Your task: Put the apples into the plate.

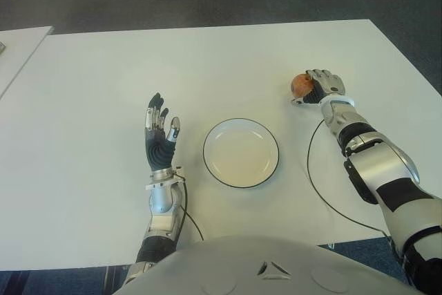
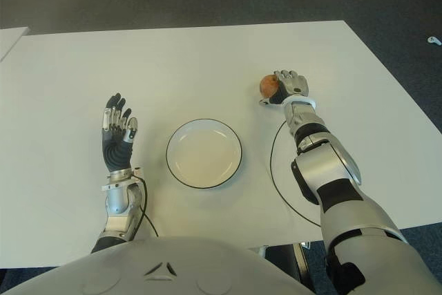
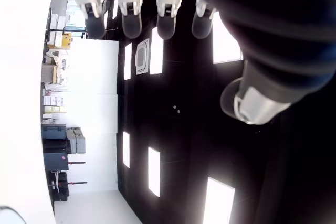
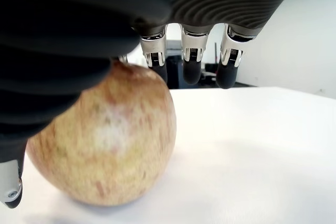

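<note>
One reddish-yellow apple (image 1: 300,85) sits on the white table (image 1: 103,81), to the right of and beyond the plate. My right hand (image 1: 322,88) is cupped over it from the right. In the right wrist view the apple (image 4: 105,140) lies under the palm. The fingers (image 4: 191,56) hang past its far side without closing on it, and the thumb is beside it. The empty white plate (image 1: 241,153) with a dark rim lies in the middle. My left hand (image 1: 160,132) is held up left of the plate, fingers (image 3: 131,19) spread and empty.
A thin black cable (image 1: 311,170) loops over the table from my right forearm towards the near edge. Another white table's corner (image 1: 17,46) shows at the far left. Dark floor lies beyond the far edge.
</note>
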`<state>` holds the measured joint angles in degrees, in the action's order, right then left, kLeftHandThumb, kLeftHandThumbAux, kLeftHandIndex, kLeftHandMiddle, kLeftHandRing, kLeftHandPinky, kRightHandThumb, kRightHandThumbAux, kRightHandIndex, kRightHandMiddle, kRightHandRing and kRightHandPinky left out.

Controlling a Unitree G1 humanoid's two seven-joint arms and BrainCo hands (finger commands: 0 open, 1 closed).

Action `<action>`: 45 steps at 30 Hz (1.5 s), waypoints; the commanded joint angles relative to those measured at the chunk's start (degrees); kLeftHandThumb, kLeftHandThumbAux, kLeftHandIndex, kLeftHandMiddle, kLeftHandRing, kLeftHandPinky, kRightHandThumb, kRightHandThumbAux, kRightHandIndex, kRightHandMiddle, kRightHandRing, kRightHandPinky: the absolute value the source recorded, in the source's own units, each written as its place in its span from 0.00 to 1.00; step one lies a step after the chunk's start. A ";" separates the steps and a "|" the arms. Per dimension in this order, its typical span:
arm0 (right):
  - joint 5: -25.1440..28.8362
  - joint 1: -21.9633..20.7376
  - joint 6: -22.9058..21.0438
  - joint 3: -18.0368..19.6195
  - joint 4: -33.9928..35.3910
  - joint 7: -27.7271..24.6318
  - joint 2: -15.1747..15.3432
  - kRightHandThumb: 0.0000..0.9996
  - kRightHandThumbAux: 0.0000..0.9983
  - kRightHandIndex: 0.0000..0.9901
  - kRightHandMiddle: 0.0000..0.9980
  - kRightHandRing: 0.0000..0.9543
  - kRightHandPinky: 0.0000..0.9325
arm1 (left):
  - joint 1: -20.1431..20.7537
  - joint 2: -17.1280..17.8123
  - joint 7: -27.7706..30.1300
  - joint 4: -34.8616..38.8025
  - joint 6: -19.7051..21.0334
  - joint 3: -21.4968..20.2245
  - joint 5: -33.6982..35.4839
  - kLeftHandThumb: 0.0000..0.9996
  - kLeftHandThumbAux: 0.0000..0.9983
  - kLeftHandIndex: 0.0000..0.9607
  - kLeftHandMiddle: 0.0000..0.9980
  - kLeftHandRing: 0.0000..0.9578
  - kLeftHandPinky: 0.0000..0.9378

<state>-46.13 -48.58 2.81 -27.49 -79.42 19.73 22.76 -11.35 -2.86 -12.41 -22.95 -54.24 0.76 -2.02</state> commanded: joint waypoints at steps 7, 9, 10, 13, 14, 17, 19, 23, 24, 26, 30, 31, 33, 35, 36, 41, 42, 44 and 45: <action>1.58 4.39 -0.79 0.26 -0.92 0.09 -2.89 0.23 0.51 0.03 0.05 0.02 0.00 | -13.03 1.08 0.26 -6.76 -1.61 -1.17 -3.25 0.14 0.58 0.08 0.05 0.04 0.03; 1.77 4.64 -0.71 0.24 -0.88 0.20 -3.17 0.23 0.51 0.03 0.05 0.02 0.00 | -13.73 1.06 0.24 -6.13 -1.70 -1.07 -3.61 0.13 0.59 0.08 0.05 0.04 0.02; 1.84 4.73 -0.68 0.22 -0.87 0.25 -3.26 0.22 0.51 0.03 0.05 0.02 0.00 | -14.02 1.05 0.24 -5.86 -1.71 -1.04 -3.74 0.13 0.59 0.08 0.05 0.04 0.02; 2.12 4.93 -0.65 0.09 -0.62 0.13 -4.19 0.22 0.51 0.03 0.05 0.02 0.00 | -15.47 0.95 -0.05 -4.34 -1.08 -1.00 -4.57 0.12 0.59 0.08 0.04 0.04 0.03; 2.18 4.99 -0.63 0.07 -0.59 0.08 -4.28 0.22 0.51 0.03 0.05 0.02 0.00 | -15.84 0.92 -0.09 -3.98 -0.99 -0.99 -4.71 0.11 0.60 0.08 0.04 0.04 0.03; 2.26 5.11 -0.42 -0.04 -0.62 -0.48 -4.02 0.22 0.52 0.02 0.05 0.02 0.00 | -17.31 0.81 -0.69 -2.65 -0.72 -1.24 -5.85 0.09 0.61 0.08 0.04 0.04 0.04; 2.26 5.22 -0.42 -0.16 -0.62 -0.72 -4.07 0.22 0.52 0.02 0.05 0.02 0.00 | -18.08 0.72 -0.96 -1.93 -0.50 -1.37 -6.38 0.08 0.62 0.08 0.05 0.04 0.05; 2.34 5.81 -0.63 -0.31 -0.69 -1.48 -4.56 0.19 0.54 0.01 0.04 0.01 0.00 | -19.86 0.57 -1.30 -0.22 0.14 -1.53 -7.17 0.06 0.64 0.08 0.04 0.04 0.05; 2.35 6.13 -0.67 -0.36 -0.73 -1.58 -4.63 0.19 0.54 0.01 0.04 0.01 0.00 | -20.23 0.54 -1.38 0.22 0.34 -1.55 -7.44 0.06 0.64 0.08 0.04 0.04 0.05; 2.40 6.51 -0.71 -0.47 -0.77 -1.64 -4.68 0.18 0.55 0.00 0.03 0.01 0.00 | -20.78 0.50 -1.46 0.83 0.59 -1.58 -7.76 0.05 0.64 0.08 0.04 0.04 0.04; 2.48 8.73 -0.70 -0.49 -1.11 -1.78 -4.27 0.16 0.56 0.00 0.02 0.00 0.00 | -21.82 0.55 -1.63 2.17 1.35 -1.69 -8.48 0.05 0.64 0.07 0.02 0.02 0.03; 2.64 8.72 -0.76 -0.41 -1.07 -1.96 -4.33 0.16 0.56 0.00 0.02 0.00 0.00 | -22.16 0.69 -1.26 2.59 1.75 -1.54 -8.19 0.05 0.64 0.07 0.02 0.02 0.03; 3.00 8.63 -0.79 -0.29 -0.88 -2.00 -4.48 0.16 0.56 0.00 0.02 0.00 0.00 | -22.71 0.96 -0.50 3.39 2.32 -1.21 -7.61 0.06 0.63 0.07 0.02 0.02 0.02; 3.30 8.65 -0.82 -0.23 -0.70 -1.83 -4.63 0.16 0.56 0.00 0.02 0.00 0.00 | -23.21 1.09 -0.03 4.18 2.71 -0.95 -7.31 0.07 0.62 0.07 0.02 0.01 0.02; 3.43 8.70 -0.87 -0.20 -0.68 -1.84 -4.68 0.16 0.56 0.00 0.03 0.00 0.00 | -23.44 1.07 0.04 4.56 2.94 -0.87 -7.30 0.08 0.62 0.06 0.02 0.01 0.02; 3.83 8.97 -1.03 -0.16 -0.70 -1.90 -4.64 0.17 0.55 0.00 0.05 0.02 0.01 | -24.15 1.11 0.28 5.84 4.23 -0.62 -7.10 0.10 0.60 0.06 0.02 0.01 0.02; 3.84 9.03 -1.02 -0.19 -0.70 -1.88 -4.61 0.18 0.55 0.01 0.05 0.02 0.01 | -24.15 1.12 0.45 5.89 4.37 -0.58 -6.84 0.11 0.60 0.07 0.02 0.02 0.02; 3.85 9.09 -0.98 -0.24 -0.70 -1.85 -4.50 0.18 0.55 0.01 0.06 0.03 0.01 | -24.15 1.07 0.74 5.94 4.47 -0.48 -6.37 0.12 0.59 0.07 0.03 0.02 0.02; 3.86 9.11 -0.96 -0.28 -0.70 -1.85 -4.45 0.18 0.54 0.01 0.06 0.03 0.01 | -24.15 1.03 0.89 5.97 4.49 -0.44 -6.14 0.13 0.59 0.07 0.03 0.02 0.02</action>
<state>-42.14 -45.49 1.86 -26.86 -78.02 22.05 21.21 -33.92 -2.47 -12.55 -13.54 -52.38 0.71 -8.05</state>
